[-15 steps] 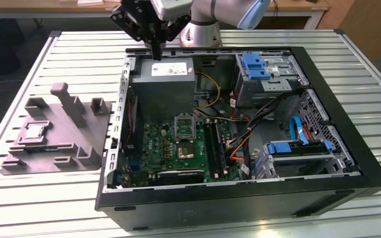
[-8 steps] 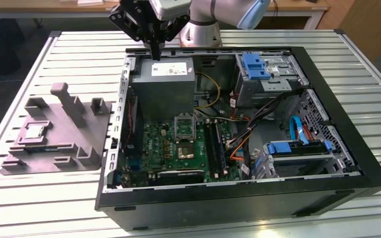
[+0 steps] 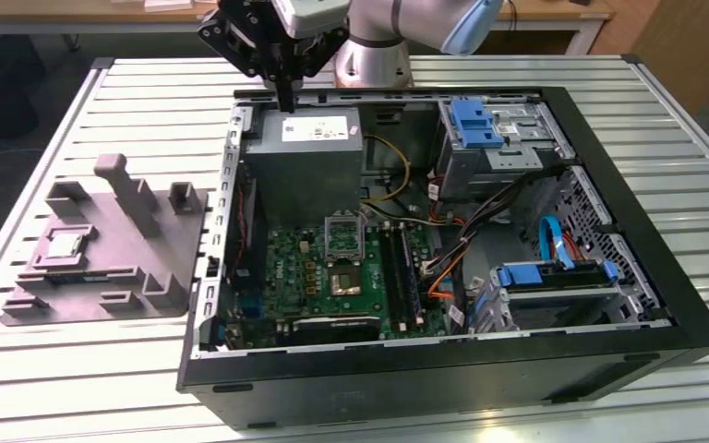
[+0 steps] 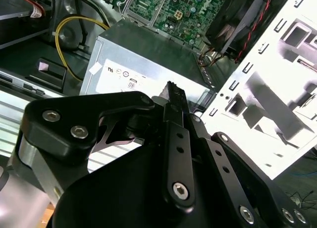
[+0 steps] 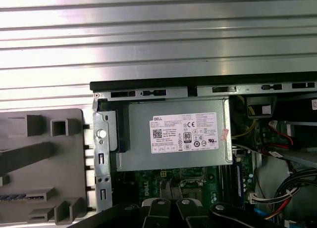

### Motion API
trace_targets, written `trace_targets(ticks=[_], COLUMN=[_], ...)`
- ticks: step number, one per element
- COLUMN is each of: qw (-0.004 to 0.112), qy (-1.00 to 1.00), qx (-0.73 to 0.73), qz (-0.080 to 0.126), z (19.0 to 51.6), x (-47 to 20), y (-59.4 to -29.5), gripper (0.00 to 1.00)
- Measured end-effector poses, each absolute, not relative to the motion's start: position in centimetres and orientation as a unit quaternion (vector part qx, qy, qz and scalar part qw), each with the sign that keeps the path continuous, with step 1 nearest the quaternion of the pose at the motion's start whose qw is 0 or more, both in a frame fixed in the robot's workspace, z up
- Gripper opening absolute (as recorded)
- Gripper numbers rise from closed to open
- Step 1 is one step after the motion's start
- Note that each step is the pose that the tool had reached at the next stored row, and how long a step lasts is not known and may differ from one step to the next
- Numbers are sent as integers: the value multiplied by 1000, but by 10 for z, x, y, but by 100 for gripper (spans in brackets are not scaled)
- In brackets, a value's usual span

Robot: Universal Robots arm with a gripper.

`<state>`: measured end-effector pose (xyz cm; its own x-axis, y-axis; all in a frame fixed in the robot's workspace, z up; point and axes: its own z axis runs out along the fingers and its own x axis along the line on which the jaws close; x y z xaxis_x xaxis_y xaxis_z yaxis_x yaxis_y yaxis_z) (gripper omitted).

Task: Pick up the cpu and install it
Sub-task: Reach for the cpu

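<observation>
The cpu (image 3: 66,244) is a small silver-grey square lying flat in a recess on the grey-purple fixture (image 3: 133,263), at the exterior view's left, outside the computer case. My gripper (image 3: 284,101) hangs far from it, over the back edge of the open case, just above the grey power supply box (image 3: 306,152). Its two black fingers are pressed together with nothing between them, as the second wrist view also shows at the gripper (image 4: 174,92). On the green motherboard the dark socket (image 3: 346,280) lies bare, its metal frame (image 3: 342,231) swung up.
The black case (image 3: 650,231) stands open on a slatted metal table (image 3: 84,388). Inside are blue drive brackets (image 3: 475,125), bundled cables (image 3: 502,208) and a second drive cage (image 3: 552,277). In the first wrist view the labelled power supply (image 5: 183,134) sits beside the fixture (image 5: 39,163).
</observation>
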<state>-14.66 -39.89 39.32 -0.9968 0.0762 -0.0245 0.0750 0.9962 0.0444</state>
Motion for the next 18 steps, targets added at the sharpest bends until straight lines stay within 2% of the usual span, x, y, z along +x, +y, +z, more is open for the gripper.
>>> trace_targets(ticks=[18], qw=[13], qy=[999], qx=[38], qz=[22], z=[393], x=[-153], y=[-399], gripper=[11])
